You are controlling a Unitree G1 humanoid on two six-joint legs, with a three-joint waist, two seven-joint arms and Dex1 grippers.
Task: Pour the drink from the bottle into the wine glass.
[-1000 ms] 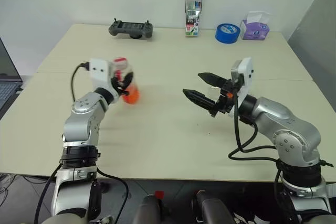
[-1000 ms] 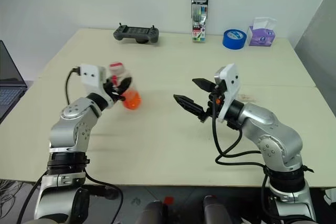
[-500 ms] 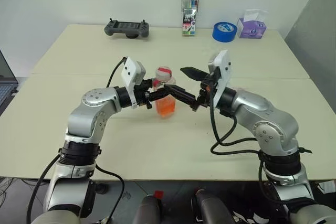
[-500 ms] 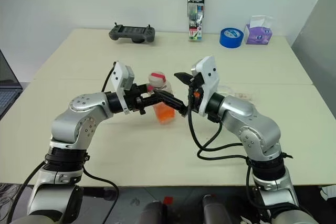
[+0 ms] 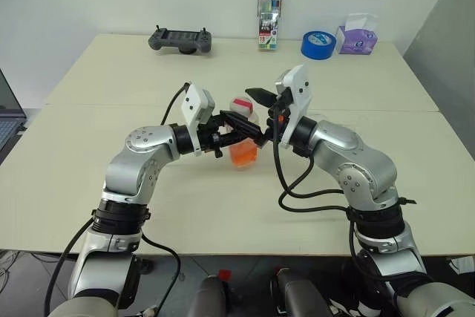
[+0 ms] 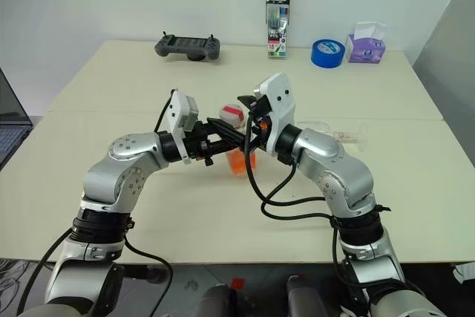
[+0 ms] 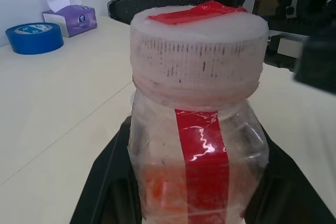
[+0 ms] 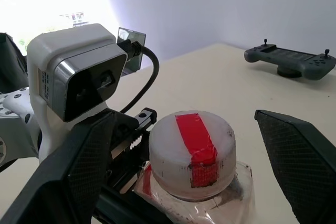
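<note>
Bottle (image 5: pixel 243 133) clamped upright by left gripper (image 5: pixel 239 130); right gripper (image 8: pixel 184 145) spread wide astride cap (image 8: pixel 191 148). Cap should be pinched squarely before twisting.

Table (image 5: pixel 111 183), free room and obstacles.

- Middle: left hand (image 5: pixel 249 130) and right hand (image 5: pixel 260 113) meet around the bottle (image 5: pixel 243 139); right hand's fingers stand wide either side of the cap, leaving no passage between the arms.
- Right of middle: wine glass (image 6: pixel 338 131) lying on its side, near the right arm.
- Far edge: game controller (image 5: pixel 180 39), upright marker pack (image 5: pixel 269 7), blue tape roll (image 5: pixel 320 44), tissue box (image 5: pixel 357 36) in a row.
- Near edge, left side, right front: bare surface, open to approach.
</note>
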